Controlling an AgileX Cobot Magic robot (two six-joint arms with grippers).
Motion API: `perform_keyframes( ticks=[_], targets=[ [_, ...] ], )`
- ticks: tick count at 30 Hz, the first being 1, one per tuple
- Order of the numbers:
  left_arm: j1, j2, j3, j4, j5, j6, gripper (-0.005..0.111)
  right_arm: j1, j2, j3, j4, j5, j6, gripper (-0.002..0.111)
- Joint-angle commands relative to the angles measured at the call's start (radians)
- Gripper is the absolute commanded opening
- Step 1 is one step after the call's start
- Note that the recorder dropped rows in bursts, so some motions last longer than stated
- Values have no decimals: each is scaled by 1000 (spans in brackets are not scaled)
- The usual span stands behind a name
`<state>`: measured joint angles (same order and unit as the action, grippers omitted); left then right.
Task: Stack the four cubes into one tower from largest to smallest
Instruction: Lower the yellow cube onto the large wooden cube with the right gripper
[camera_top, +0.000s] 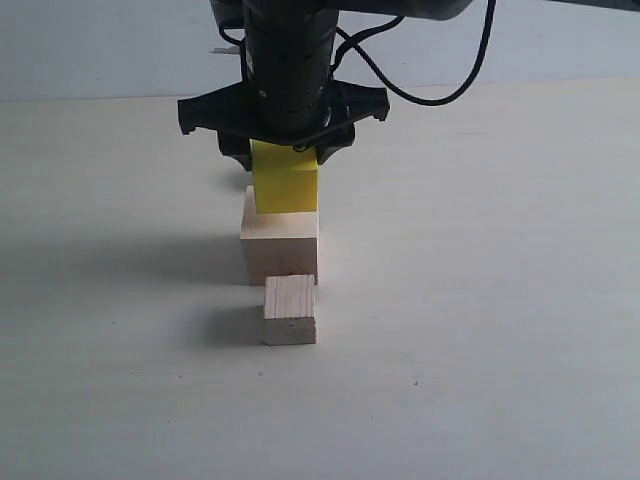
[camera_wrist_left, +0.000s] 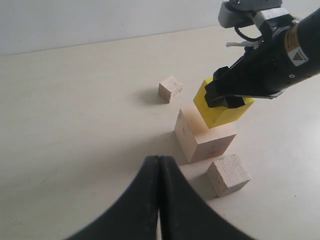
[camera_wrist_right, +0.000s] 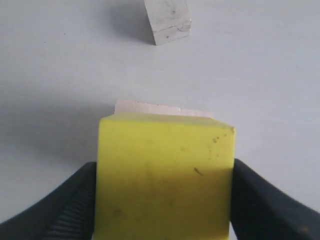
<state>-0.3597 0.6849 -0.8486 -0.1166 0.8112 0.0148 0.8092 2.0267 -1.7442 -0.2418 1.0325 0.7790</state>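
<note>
My right gripper (camera_top: 285, 150) is shut on the bright yellow cube (camera_top: 286, 180), one finger on each side (camera_wrist_right: 70, 205). It holds that cube, slightly tilted, right over the largest pale wood cube (camera_top: 280, 245); I cannot tell whether they touch. In the right wrist view the yellow cube (camera_wrist_right: 165, 175) hides all but a sliver of the large cube (camera_wrist_right: 160, 108). The smaller pale wood cube (camera_top: 290, 310) lies on the table just in front of the large one. The tiny wood cube (camera_wrist_left: 170, 89) lies alone beyond them and is hidden in the exterior view. My left gripper (camera_wrist_left: 159, 162) is shut and empty, off to the side.
The pale tabletop (camera_top: 500, 300) stretches around the cubes with a white wall behind. The right arm's black body and cables (camera_top: 290, 60) hang over the stack. The smaller cube (camera_wrist_right: 167, 20) also lies ahead of the right gripper.
</note>
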Motion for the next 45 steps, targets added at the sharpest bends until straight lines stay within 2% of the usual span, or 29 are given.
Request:
perform_keyframes(
  ticks=[1, 45],
  targets=[
    [1, 2, 5, -9, -15, -3, 0, -9, -15, 4, 8, -36, 8, 0],
    [1, 2, 5, -77, -13, 14, 0, -9, 54, 5, 43, -23, 14, 0]
  ],
)
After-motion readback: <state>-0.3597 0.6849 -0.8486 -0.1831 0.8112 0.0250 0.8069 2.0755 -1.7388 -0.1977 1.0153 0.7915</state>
